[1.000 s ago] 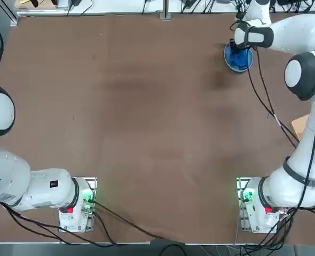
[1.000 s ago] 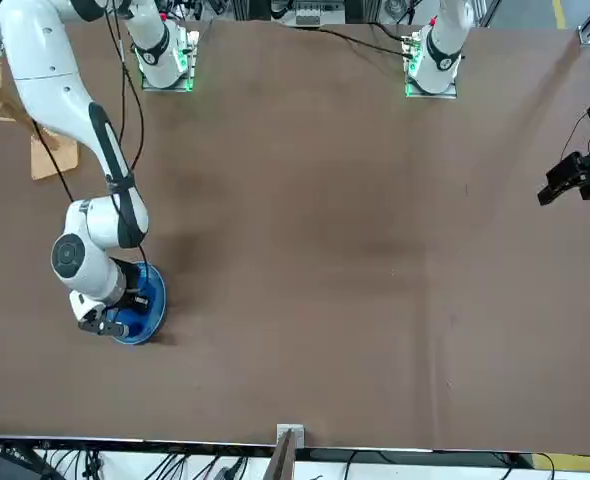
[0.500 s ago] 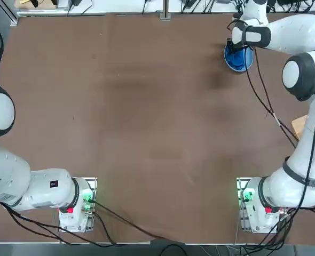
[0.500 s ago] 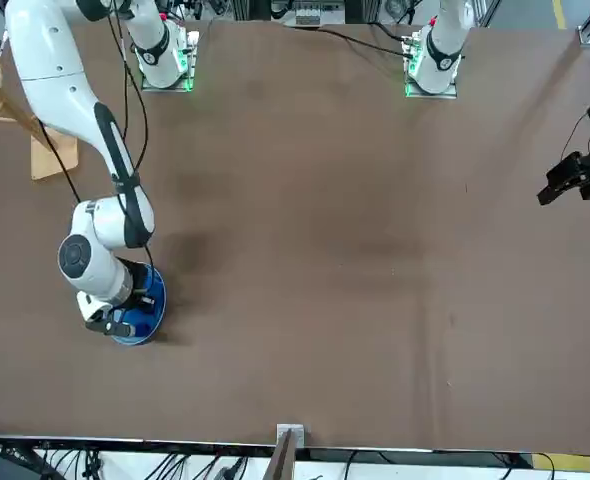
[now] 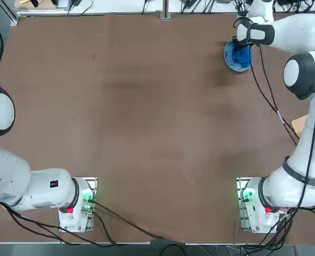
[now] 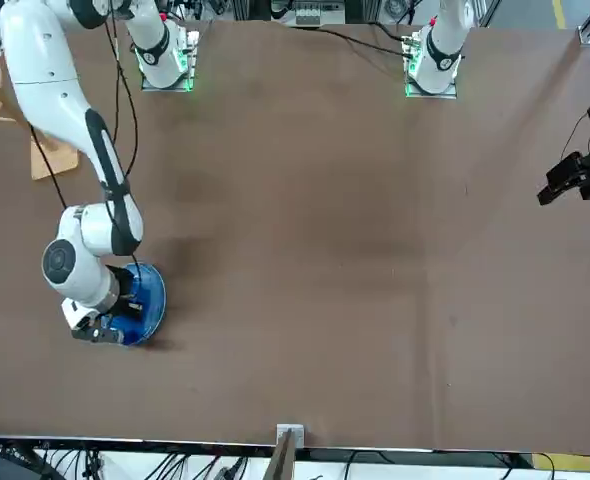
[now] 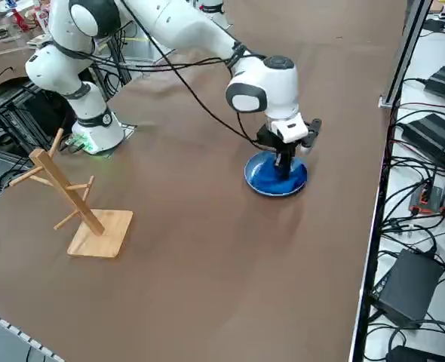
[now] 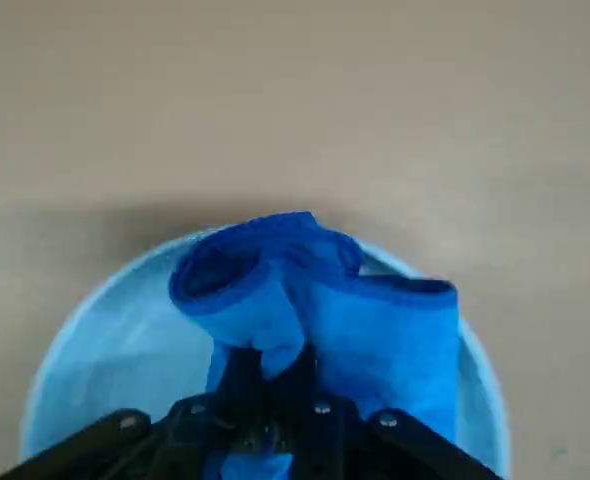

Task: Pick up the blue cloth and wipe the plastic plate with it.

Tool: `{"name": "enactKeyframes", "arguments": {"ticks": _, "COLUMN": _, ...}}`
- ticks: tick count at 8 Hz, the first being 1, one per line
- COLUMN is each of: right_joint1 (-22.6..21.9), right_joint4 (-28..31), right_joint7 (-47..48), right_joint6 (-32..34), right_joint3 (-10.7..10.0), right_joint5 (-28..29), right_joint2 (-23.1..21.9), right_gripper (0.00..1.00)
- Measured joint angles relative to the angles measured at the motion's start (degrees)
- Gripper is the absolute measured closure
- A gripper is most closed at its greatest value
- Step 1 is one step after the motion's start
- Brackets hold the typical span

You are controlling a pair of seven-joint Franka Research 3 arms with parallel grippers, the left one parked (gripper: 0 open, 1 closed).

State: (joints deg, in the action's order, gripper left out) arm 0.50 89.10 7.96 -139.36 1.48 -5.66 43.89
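The plastic plate (image 5: 230, 56) (image 6: 154, 289) (image 7: 258, 178) (image 8: 105, 340) is a light-blue round dish near the table's far right corner. The blue cloth (image 8: 320, 290) (image 7: 284, 178) (image 5: 242, 55) lies bunched on it, pressed down against the dish. My right gripper (image 8: 270, 385) (image 7: 285, 164) (image 5: 245, 49) (image 6: 113, 318) points straight down over the plate, shut on the cloth's folded edge. In the front view the arm's wrist hides most of the cloth.
A wooden peg rack (image 7: 73, 205) (image 6: 47, 152) stands on the table on the right, nearer the arm's base. The table's far edge (image 5: 200, 13) runs just beyond the plate. Cables and power bricks (image 7: 415, 279) lie on the floor past that edge.
Gripper and cloth first slid a little to the robot's left over the plate, then swung back right. The plate has stayed in place.
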Motion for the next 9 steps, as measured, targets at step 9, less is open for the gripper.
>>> {"name": "enactKeyframes", "arguments": {"ticks": 9, "right_joint1": -3.4, "right_joint4": -11.1, "right_joint7": 1.9, "right_joint6": 22.4, "right_joint3": 0.0, "right_joint5": 5.0, "right_joint2": -5.8, "right_gripper": 0.96}}
